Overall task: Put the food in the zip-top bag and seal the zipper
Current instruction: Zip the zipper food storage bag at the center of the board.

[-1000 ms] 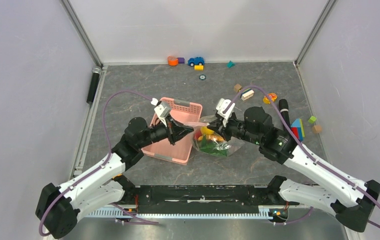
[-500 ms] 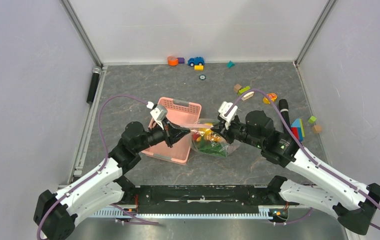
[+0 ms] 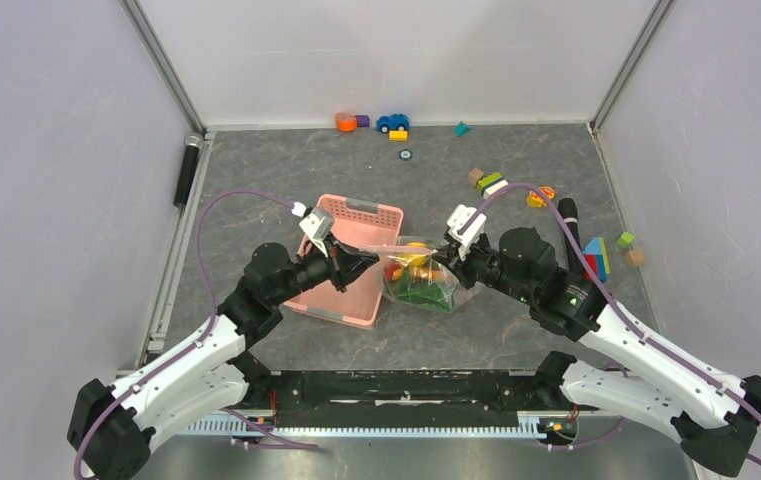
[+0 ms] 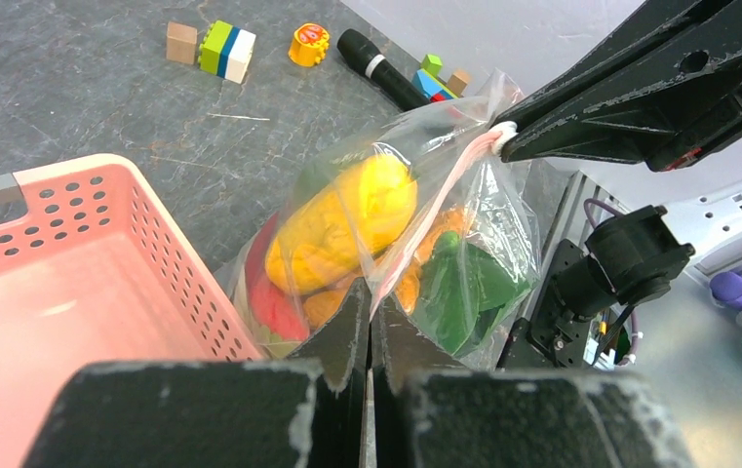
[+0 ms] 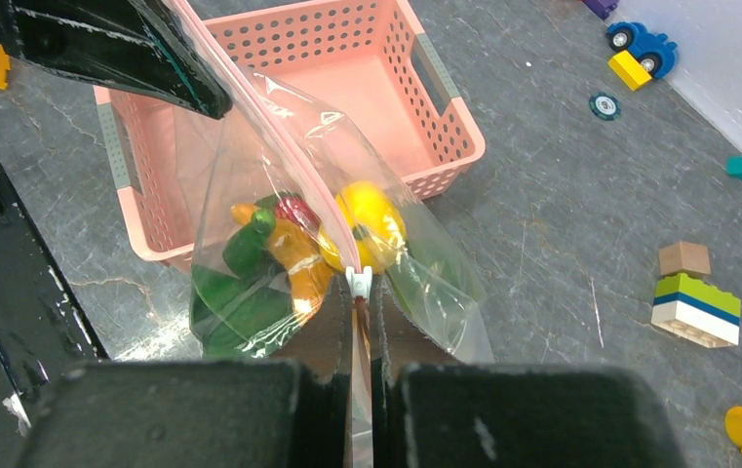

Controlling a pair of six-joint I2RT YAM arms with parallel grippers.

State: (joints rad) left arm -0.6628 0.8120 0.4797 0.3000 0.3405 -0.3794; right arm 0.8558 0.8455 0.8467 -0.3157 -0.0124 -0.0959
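Left jaws & right jaws are each pinching the zipper [image 5: 279,151] of a bag [image 3: 421,285] stretched btwn them. Judging risk: harder pulling slipping the strip, food [image 4: 342,219] spilling.

Lab test cell, probably (white panels [image 3: 406,50], aluminium posts [image 3: 163,62])

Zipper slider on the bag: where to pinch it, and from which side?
Pinch the white slider tab across its flat faces, coming end-on along the zipper strip from the robot's right, as the right hand does. The strip stands on edge, taut to the left hand, with food hanging in the bag below, so that end is clear.
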